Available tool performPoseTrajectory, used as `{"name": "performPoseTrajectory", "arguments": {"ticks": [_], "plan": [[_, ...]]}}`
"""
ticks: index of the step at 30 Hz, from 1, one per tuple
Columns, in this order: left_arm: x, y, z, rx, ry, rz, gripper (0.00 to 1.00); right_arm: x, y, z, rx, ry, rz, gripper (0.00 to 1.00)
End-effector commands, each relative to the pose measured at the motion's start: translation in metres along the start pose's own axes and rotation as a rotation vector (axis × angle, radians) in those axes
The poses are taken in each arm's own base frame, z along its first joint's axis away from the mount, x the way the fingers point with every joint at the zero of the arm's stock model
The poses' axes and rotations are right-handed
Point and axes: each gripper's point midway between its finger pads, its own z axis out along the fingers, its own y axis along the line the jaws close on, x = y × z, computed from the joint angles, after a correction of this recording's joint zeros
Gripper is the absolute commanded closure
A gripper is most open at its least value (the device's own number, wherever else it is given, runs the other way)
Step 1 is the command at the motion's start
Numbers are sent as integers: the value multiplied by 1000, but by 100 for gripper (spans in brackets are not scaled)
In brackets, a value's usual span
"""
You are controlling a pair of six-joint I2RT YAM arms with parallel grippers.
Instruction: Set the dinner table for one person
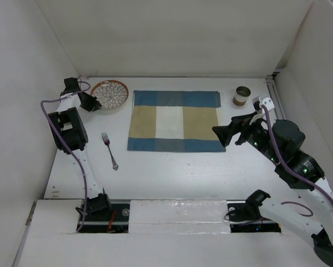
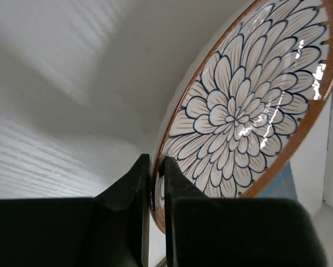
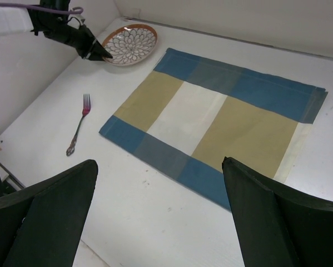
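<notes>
On the white dinner table [image 1: 172, 172] a flower-patterned plate [image 1: 112, 93] with a brown rim sits at the back left. My left gripper [image 1: 94, 103] is shut on the plate's left rim. In the left wrist view its fingers [image 2: 157, 162] pinch the edge of the plate [image 2: 249, 105]. A blue-and-tan checked placemat [image 1: 174, 121] lies flat in the middle. A fork [image 1: 109, 150] lies to its left. My right gripper [image 1: 219, 136] hovers open over the placemat's near right corner, nothing between its fingers [image 3: 159, 162].
A small brown cup [image 1: 242, 95] stands at the back right, beside the placemat's far corner. White panels wall the table on the left, back and right. The right wrist view also shows the plate [image 3: 132, 43], the fork [image 3: 79, 130] and the placemat [image 3: 210, 117].
</notes>
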Motion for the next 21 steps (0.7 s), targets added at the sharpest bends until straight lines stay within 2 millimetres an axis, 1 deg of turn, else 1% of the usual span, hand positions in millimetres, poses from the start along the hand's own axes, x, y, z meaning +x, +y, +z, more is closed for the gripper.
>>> {"name": "performPoseTrajectory", "arguments": {"ticks": [1,3,4,5,6,8,9,10,12,13,14,15,16,17,18,19,20,21], "plan": [[14,31,14,-126,48,9,100,-12,7,1,-35,-58,4,0],[13,16,9,-69,55,15,100,-12,7,1,-35,-58,4,0],[7,4,6,-18,40,27,100,-14,9,1,-46,-65,4,0],[12,-6,2,39,61,33,100,-10,9,2,-44,-56,13,0],[7,-23,-14,100,33,52,100,-10,9,2,-44,-56,13,0],[4,-44,-29,200,-2,61,100,-10,9,2,-44,-56,13,0],[1,-53,-40,234,-22,66,100,-10,9,2,-44,-56,13,0],[-6,-71,-65,288,-62,78,100,-6,9,3,-42,-47,22,0],[-10,-90,-88,368,-102,104,100,-8,7,1,-36,-58,23,0],[-13,-107,-117,424,-142,122,100,-8,7,1,-36,-58,23,0],[-15,-114,-130,448,-167,135,100,-7,5,1,-22,-52,23,0],[-13,-119,-142,474,-170,137,100,-9,5,-2,-24,-61,32,0],[-11,-124,-154,499,-182,149,100,-6,3,-2,-12,-51,32,0],[-11,-134,-181,538,-218,160,100,-6,3,-2,-12,-51,32,0],[-6,-138,-193,565,-217,162,100,-5,3,-5,-12,-50,41,0],[3,-134,-196,575,-202,166,100,-6,2,-5,-2,-52,42,0],[8,-136,-215,596,-217,165,100,-3,1,-5,1,-43,42,0],[21,-141,-220,618,-203,185,100,-4,-1,-5,10,-46,42,0]]}}
